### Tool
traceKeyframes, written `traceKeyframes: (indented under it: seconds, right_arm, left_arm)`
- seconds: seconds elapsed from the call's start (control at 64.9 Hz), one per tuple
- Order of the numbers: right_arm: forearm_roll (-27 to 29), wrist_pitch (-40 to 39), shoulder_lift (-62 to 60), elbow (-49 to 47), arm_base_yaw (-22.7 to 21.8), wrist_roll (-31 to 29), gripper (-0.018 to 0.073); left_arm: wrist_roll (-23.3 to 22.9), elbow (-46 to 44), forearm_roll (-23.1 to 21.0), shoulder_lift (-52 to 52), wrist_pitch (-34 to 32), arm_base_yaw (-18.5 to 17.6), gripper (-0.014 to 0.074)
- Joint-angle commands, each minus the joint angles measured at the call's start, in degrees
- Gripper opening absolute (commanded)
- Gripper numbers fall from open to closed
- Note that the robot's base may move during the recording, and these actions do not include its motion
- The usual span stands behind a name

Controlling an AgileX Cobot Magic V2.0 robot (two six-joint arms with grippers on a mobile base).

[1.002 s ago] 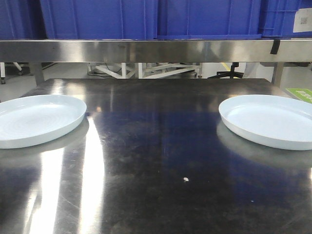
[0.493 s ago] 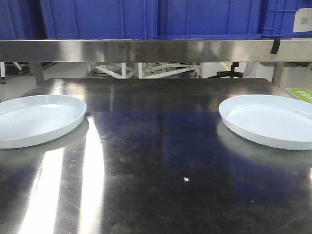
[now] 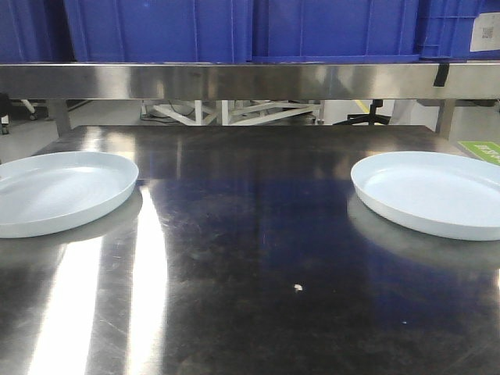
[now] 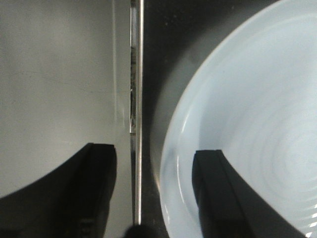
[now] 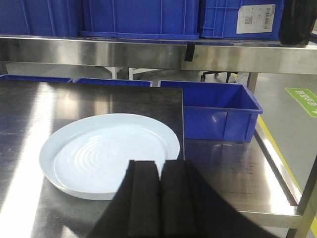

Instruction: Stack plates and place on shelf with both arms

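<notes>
- Exterior front-facing view has both dishes lying flat on the dark tabletop [image 3: 258, 258]: left plate [image 3: 62, 191] at the left edge, right plate [image 3: 433, 191] at the right edge, well apart and not stacked yet
- The shelf [image 3: 234, 80] runs across the far side, with blue crates [image 3: 234, 31] on it
- No arms show in that view, only a dark bit of the left gripper at the left edge
- The left gripper [image 4: 158, 191] is spread wide across the left plate's rim, one finger over the dish and one outside it
- The right gripper [image 5: 158, 196] has its jaws pressed together and empty, on the near side of the right plate
- The plates look glazed, so stiff, slick and chippable (just my guess), and I'd pinch the upturned rim squarely and lift slowly
</notes>
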Motion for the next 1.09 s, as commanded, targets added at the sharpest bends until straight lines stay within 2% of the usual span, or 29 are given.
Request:
traceKeyframes:
  seconds: [0.0, 0.601, 0.894, 1.002, 1.079]
  right_arm:
    - [-0.36, -5.31, -1.02, 0.01, -0.03, -0.05, 0.0054]
    - [-0.36, -5.31, -1.02, 0.01, -0.03, -0.05, 0.0054]
    - [-0.36, -5.31, -1.02, 0.01, -0.03, -0.05, 0.0054]
    - [-0.36, -5.31, -1.02, 0.01, -0.03, -0.05, 0.0054]
    - [-0.36, -5.31, -1.02, 0.01, -0.03, -0.05, 0.0054]
  left_arm:
    - [-0.53, -1.89, -0.82, -2.36, 0.01, -0.05, 0.0393]
    - [-0.53, -2.37, -0.82, -2.02, 1.96, -0.05, 0.0172]
    - [-0.53, -2.37, -0.82, -2.02, 5.65, -0.05, 0.0083]
    - [-0.53, -2.37, -2.65, -2.02, 6.25, -0.05, 0.0083]
    - [-0.53, -2.37, -6.34, -2.02, 6.69, 0.06, 0.0083]
